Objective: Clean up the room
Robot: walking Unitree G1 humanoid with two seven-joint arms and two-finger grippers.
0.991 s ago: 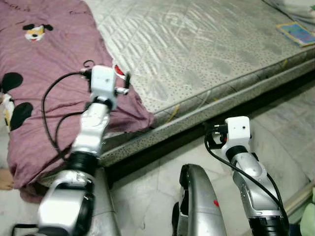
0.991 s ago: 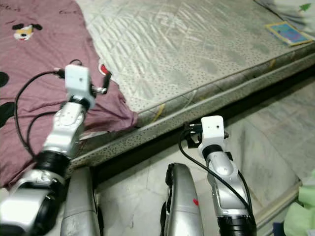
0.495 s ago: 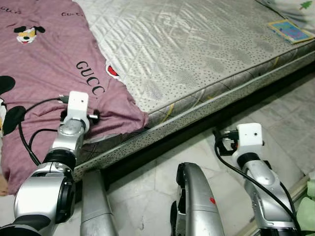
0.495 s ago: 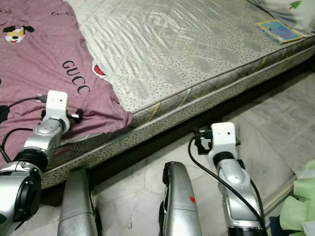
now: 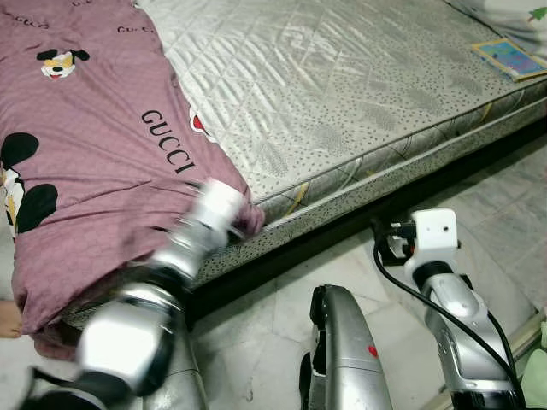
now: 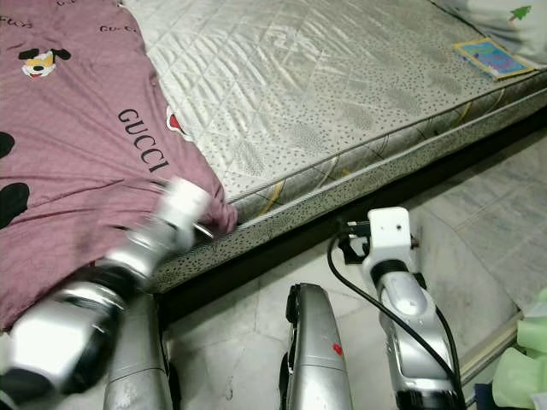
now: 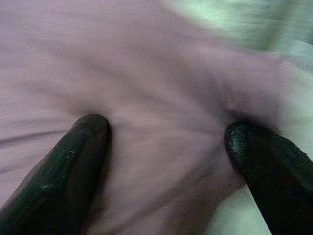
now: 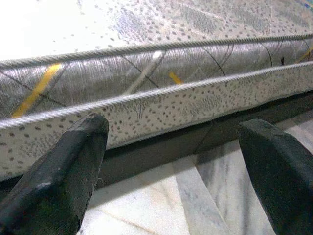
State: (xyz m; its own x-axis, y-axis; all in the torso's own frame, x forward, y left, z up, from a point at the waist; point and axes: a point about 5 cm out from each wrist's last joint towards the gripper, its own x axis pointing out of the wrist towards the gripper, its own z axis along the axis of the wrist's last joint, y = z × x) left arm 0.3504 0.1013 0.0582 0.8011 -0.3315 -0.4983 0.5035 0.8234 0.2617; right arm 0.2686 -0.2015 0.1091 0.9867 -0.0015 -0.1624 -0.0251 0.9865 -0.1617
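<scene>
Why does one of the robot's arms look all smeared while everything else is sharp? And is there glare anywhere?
In both eye views the left arm is smeared by motion blur near the purple blanket, while the right arm is crisp. The left wrist view is soft too, blanket folds blurred between the fingers. In the right wrist view the mattress top washes out to bright white.
</scene>
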